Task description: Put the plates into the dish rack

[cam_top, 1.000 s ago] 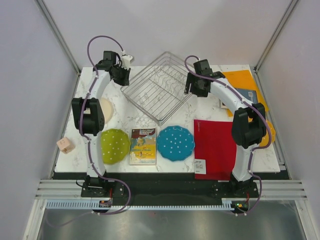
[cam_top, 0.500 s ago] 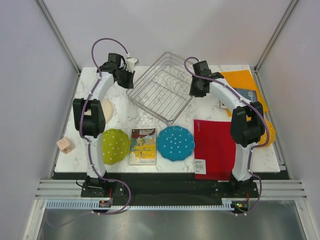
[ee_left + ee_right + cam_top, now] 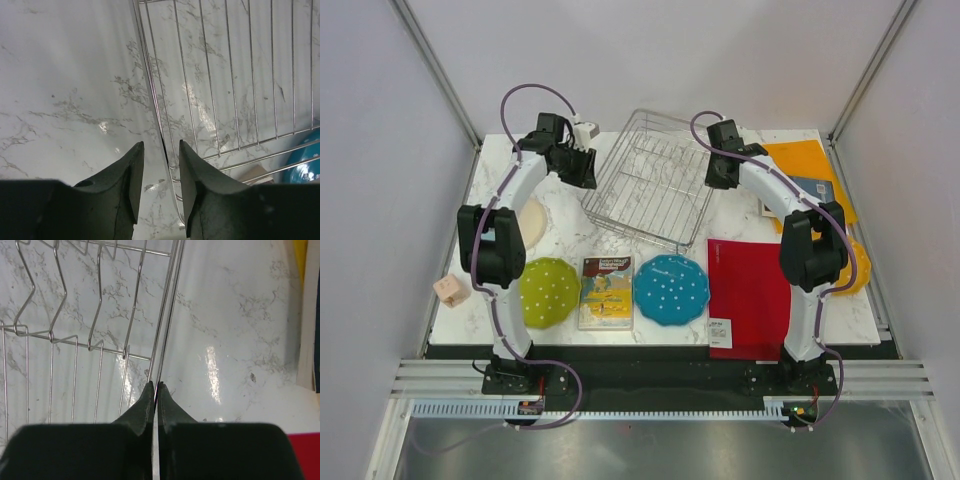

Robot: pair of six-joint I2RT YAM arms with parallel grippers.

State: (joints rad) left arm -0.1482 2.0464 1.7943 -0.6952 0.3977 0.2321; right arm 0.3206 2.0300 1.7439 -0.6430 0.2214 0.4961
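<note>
Your right hand [image 3: 156,386] clamps the dish rack [image 3: 650,182] by its rim; your left hand [image 3: 161,150] (fingers parted) straddles the opposite rim.

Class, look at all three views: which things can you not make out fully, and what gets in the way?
Cream plate: top view, mostly behind the left arm.
Orange-yellow plate: top view, only an edge shows past the right arm.
Teal plate: left wrist view, cut off by the right edge, behind dish rack wires.
</note>
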